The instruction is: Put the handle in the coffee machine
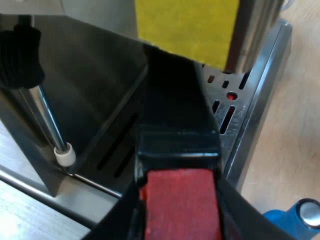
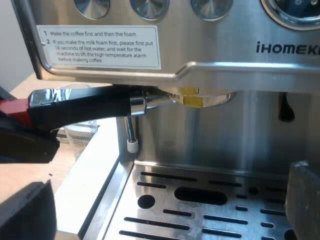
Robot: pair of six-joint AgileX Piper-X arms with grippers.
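- My left gripper (image 1: pixel 180 217) is pressed tight on the red end (image 1: pixel 180 192) of the handle (image 2: pixel 85 107), with one finger on each side
- My right gripper (image 2: pixel 165 200) is spread wide and holds nothing, and it hangs low over the drip tray (image 2: pixel 122 185) at the front of the coffee machine (image 2: pixel 280 130)
- The holder (image 2: pixel 160 100) has its metal head up under the machine's front, by the yellow tags (image 2: pixel 192 100)
- The handle sticks out to the side and not straight out from the front, so I think the turn that locks it is not done yet
- If the left gripper lets go too soon, the holder may fall and bang on the drip tray, because it may be only half caught
- The turn needs a hard push, and the fingers hold just the smooth red end, so they may slide off it
- The steam wand (image 2: pixel 131 132) hangs just under the handle, and the measuring glass (image 2: pixel 75 135) stands near the red end
- A swing that dips or goes the wrong way may knock one of them
- If the right gripper comes up while the handle turns, the two arms may bump
- The spot where the metal head meets the machine is hidden behind the machine's front lip, so I cannot tell if it sits in right
- The handle covers part of the measuring glass, so I cannot tell if anything is in it
- The blue tamper (image 1: pixel 295 220) sits on the table near the tray, and it is cut off, so I cannot tell how it stands
- The tips of the left fingers are hard to make out against the dark handle
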